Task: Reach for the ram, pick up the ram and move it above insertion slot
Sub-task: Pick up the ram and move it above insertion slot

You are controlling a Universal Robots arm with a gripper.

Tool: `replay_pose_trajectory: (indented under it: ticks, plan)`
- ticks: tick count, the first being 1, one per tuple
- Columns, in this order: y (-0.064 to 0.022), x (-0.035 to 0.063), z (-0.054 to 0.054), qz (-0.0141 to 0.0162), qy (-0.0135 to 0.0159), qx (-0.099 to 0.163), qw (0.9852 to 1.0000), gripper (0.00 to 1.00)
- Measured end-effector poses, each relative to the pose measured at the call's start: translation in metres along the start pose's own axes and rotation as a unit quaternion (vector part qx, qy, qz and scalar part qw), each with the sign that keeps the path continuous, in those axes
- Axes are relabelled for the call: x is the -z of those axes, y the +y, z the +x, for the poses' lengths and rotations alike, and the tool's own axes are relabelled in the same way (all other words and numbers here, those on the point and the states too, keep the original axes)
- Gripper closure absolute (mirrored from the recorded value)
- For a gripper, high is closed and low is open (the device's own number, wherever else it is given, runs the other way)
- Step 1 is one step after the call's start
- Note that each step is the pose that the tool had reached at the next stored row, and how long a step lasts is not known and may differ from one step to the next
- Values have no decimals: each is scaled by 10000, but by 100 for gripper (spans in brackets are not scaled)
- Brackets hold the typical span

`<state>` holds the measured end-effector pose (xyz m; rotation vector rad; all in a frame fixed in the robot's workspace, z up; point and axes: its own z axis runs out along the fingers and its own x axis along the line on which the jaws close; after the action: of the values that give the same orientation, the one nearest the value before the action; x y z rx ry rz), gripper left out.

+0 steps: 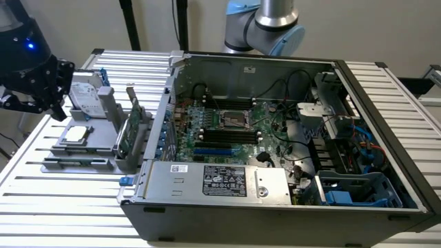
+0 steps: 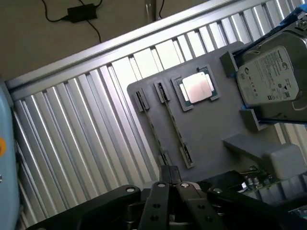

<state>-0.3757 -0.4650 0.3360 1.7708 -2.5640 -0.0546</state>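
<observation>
**Grey parts tray beneath a closed gripper, ram not yet held**

Black and angular, the gripper [image 1: 38,103] hangs at the upper left of the exterior view. It is above a grey fixture [image 1: 62,166] that sits on the slatted table [image 1: 69,206], to the left of the open computer case [image 1: 276,212].

In the wrist view its fingers [image 2: 160,203] meet at the tips with nothing green between them, so it reads as closed and empty. The fixture carries a hard drive [image 2: 271,79], a processor chip [image 2: 197,87] and two narrow slots with clips at their ends.

The ram [image 2: 175,127] appears to be the thin speckled strip standing on edge in one of those slots, near the fingertips. Whether both slots are filled cannot be told. A green expansion card [image 1: 131,129] stands upright on the side of the fixture nearest the case.

This looks like the reach. Done well, the fingers would open before any descent and line up across the board's flat faces. They would centre along its length and come straight down, clear of the processor chip just beside it.
</observation>
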Motion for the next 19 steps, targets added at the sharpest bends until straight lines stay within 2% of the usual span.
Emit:
replay_pose_trajectory:
  ticks: [5,10,14,19]
  plan:
    - [0,-1,0,1,20,457,9990,89]
    - [0,-3,0,1,39,906,9959,89]
    - [0,-7,0,1,55,1270,9919,89]
    - [-1,-12,0,1,74,1715,9852,89]
